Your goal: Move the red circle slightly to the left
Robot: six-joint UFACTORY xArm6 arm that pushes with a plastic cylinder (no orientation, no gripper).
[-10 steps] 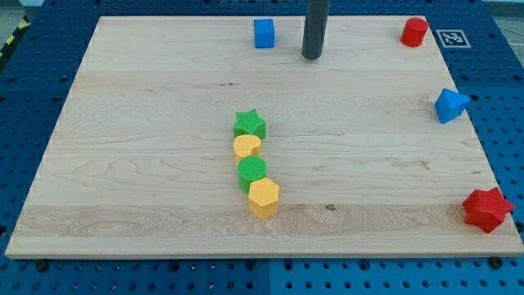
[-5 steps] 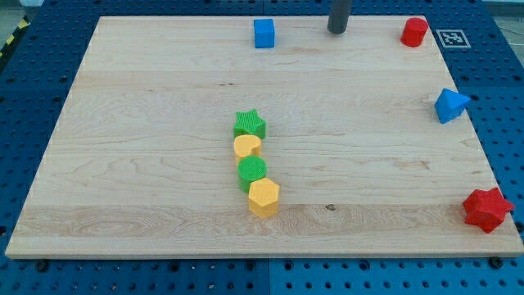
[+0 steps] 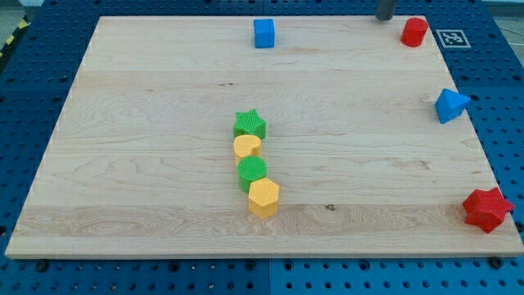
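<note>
The red circle (image 3: pixel 414 31) stands at the board's top right corner. My tip (image 3: pixel 384 18) is at the view's top edge, just left of the red circle and slightly above it, with a small gap between them. Only the rod's lowest end shows.
A blue cube (image 3: pixel 264 34) sits at top centre. A blue block (image 3: pixel 450 105) is at the right edge, a red star (image 3: pixel 486 210) at bottom right. A green star (image 3: pixel 250 124), yellow heart (image 3: pixel 246 146), green circle (image 3: pixel 253 171) and yellow hexagon (image 3: pixel 264 197) form a column mid-board.
My tip has moved right and toward the view's top, from near the blue cube to just left of the red circle. No block has moved.
</note>
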